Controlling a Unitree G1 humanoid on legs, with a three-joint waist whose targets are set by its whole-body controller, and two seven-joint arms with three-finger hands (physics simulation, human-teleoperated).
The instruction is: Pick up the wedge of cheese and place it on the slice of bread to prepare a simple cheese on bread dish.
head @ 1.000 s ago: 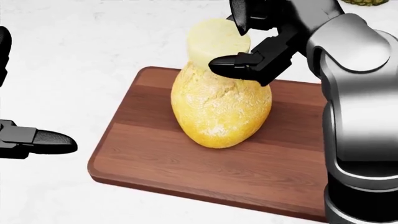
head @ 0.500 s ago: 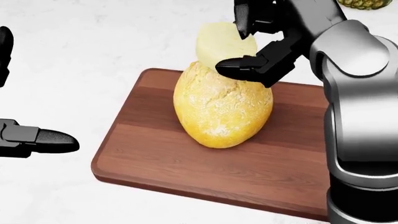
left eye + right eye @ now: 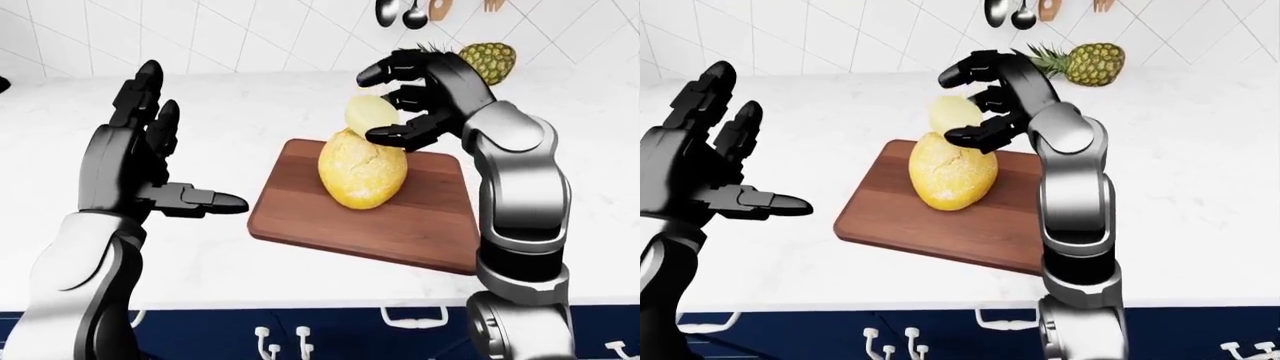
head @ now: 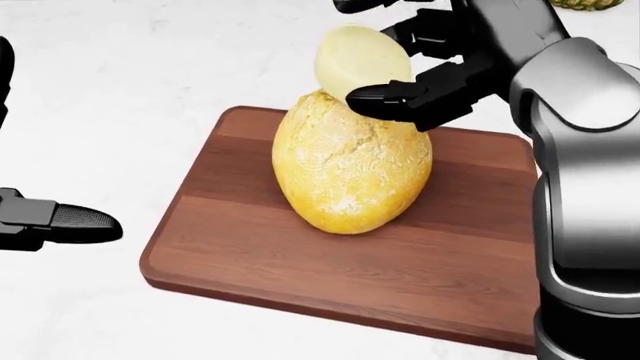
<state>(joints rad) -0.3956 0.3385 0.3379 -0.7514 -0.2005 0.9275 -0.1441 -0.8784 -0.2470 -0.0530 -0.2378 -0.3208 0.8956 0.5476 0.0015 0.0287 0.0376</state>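
Observation:
The bread (image 4: 350, 161) is a yellow crusty loaf lying on a wooden cutting board (image 4: 250, 247). The pale cheese wedge (image 4: 358, 58) stands against the loaf's top end, touching it. My right hand (image 3: 372, 105) is open: its thumb (image 4: 400, 96) lies just in front of the cheese and its other fingers (image 3: 385, 71) are spread above it, apart from it. My left hand (image 3: 175, 150) is open and empty, held up to the left of the board, its thumb pointing right.
A pineapple (image 3: 1095, 64) stands on the white counter (image 3: 1200, 165) near the tiled wall, right of my right hand. Utensils (image 3: 1010, 15) hang on the wall above. The counter's near edge runs below the board, with dark blue cabinets (image 3: 940, 330) under it.
My right hand's fingers have spread open and lifted off the cheese, which stays at the loaf's top end. The left hand has barely moved.

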